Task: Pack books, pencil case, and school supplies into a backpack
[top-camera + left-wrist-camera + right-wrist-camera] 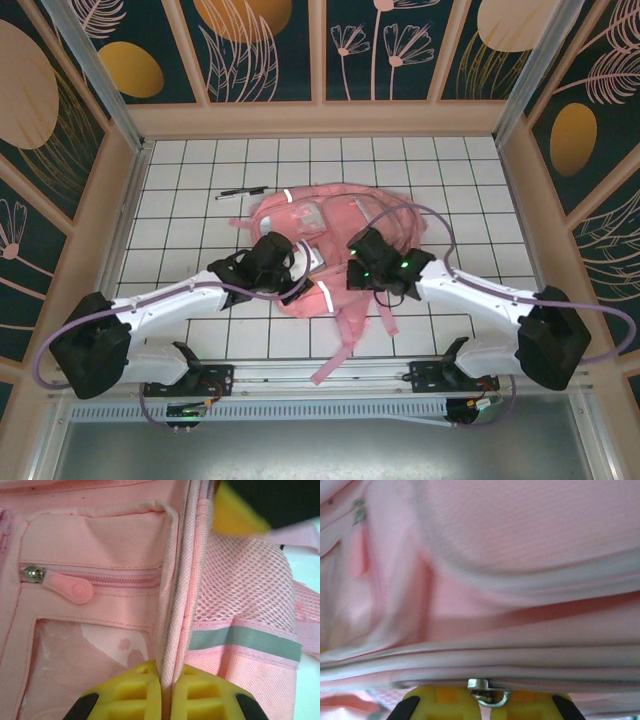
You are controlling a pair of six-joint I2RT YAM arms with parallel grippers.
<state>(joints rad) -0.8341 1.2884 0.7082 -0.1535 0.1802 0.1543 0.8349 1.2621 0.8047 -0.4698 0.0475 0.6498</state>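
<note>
The pink backpack (330,215) lies in the middle of the tiled table with both grippers on it. My left gripper (303,279) is at its near left side. In the left wrist view this gripper (166,677) is shut on a piped seam of the backpack (100,535), the cord pinched between the yellow pads. My right gripper (352,266) is on its near right part. In the right wrist view it (490,700) is shut on a metal zipper slider (487,691) under the backpack's blurred fabric (520,530). A loose black pen (240,191) of the school supplies lies left of the bag. The books and pencil case are out of view.
Pink straps (345,340) trail from the backpack toward the near table edge. A front pocket zipper pull (70,586), a clear panel (85,665) and a grey reflective strip (250,642) lie close to my left gripper. Wooden walls (320,118) ring the table.
</note>
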